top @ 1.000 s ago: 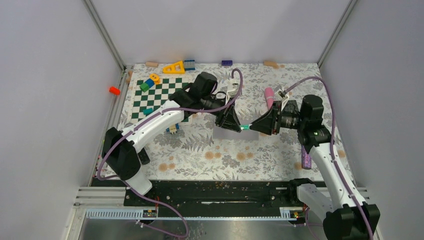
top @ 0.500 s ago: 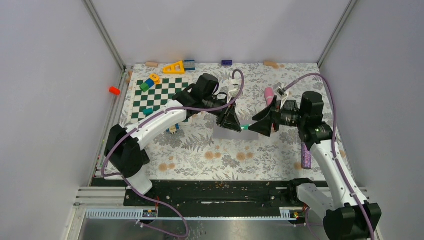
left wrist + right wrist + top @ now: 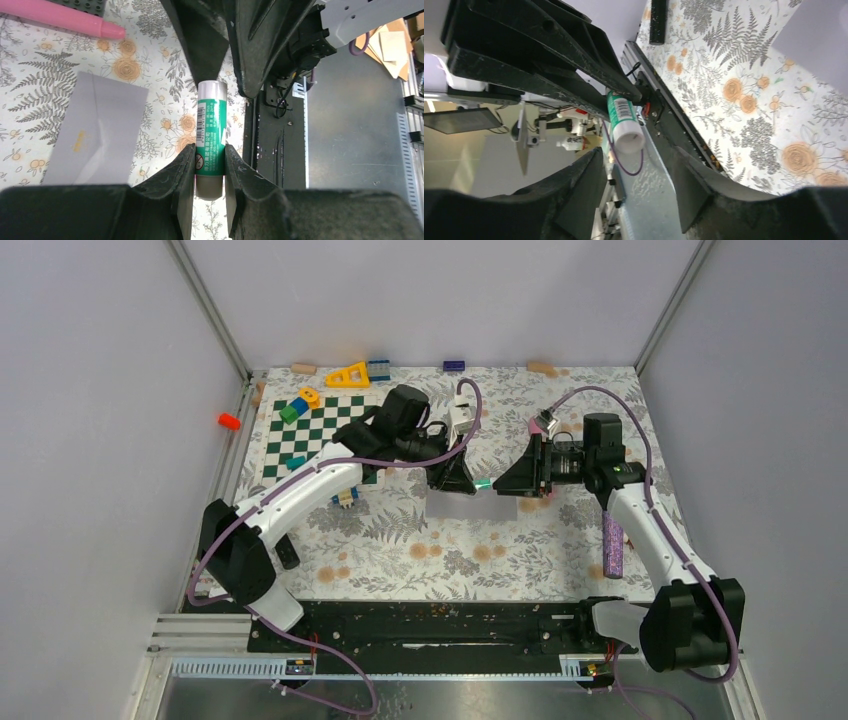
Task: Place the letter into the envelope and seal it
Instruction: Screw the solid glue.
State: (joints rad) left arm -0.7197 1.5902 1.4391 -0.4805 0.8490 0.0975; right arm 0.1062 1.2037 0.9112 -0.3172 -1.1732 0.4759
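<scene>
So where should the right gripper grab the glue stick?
By the white cap, the end poking out of the left gripper, which clamps the green body. Come straight at that free end, one finger each side of the round cap.

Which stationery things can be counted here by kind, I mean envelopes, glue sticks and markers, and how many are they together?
envelope: 1
glue stick: 1
markers: 2 (pink marker, purple marker)
total: 4
</scene>
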